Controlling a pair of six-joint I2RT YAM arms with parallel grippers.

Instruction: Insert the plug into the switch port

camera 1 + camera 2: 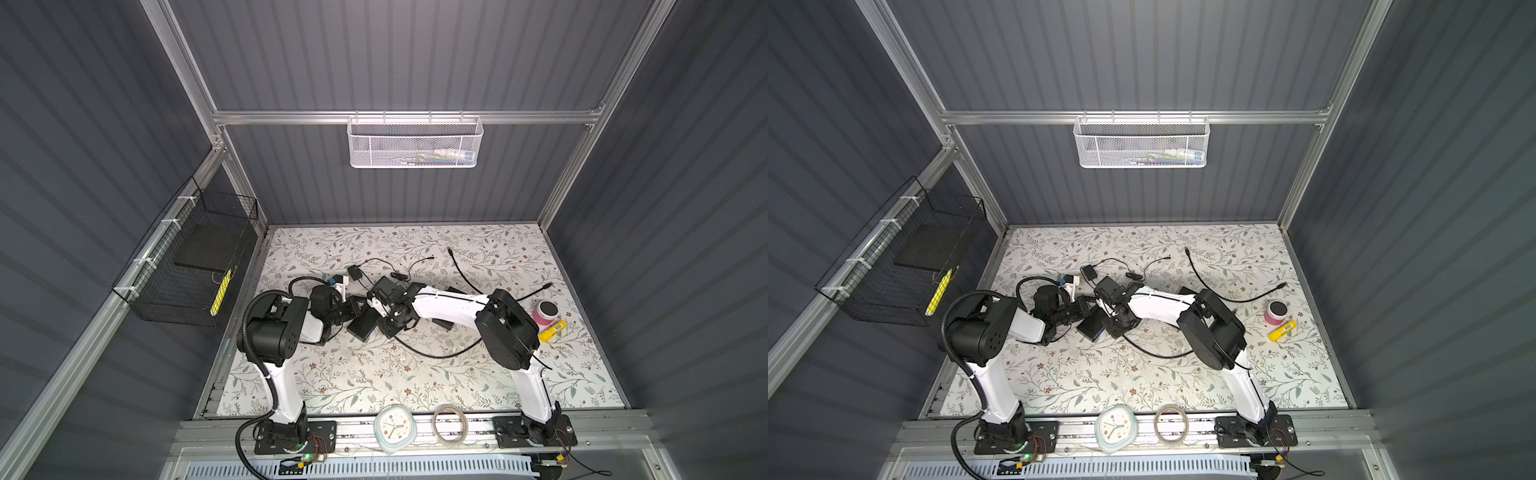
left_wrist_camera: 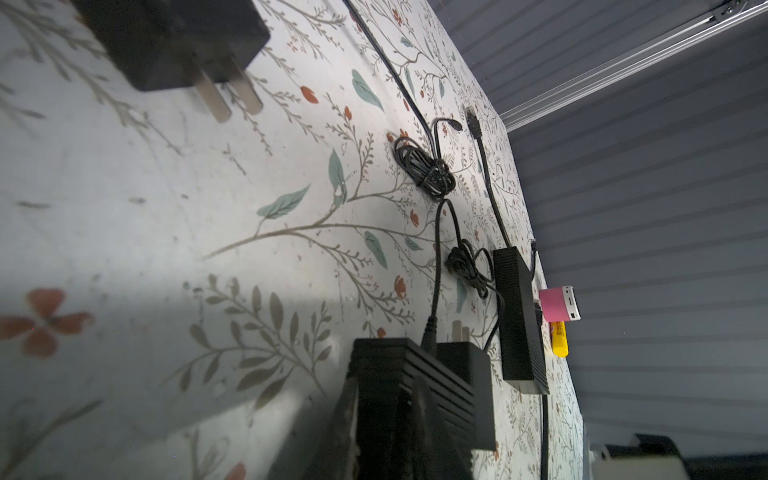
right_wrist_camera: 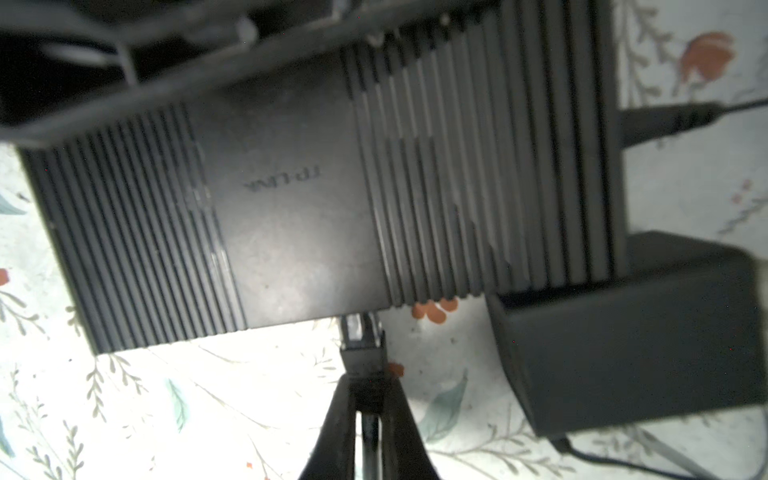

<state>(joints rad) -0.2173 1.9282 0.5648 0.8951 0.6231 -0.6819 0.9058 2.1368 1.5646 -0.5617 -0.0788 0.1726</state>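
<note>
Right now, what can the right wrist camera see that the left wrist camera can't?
Only the right wrist view shows the right gripper pinching the plug, whose tip is at the edge of the switch box, and the logo printed on the box. Only the left wrist view shows a pink cylinder, a yellow tube, a bundled cable and a second black box. Both show the switch box, the black adapter beside it and the floral table.
</note>
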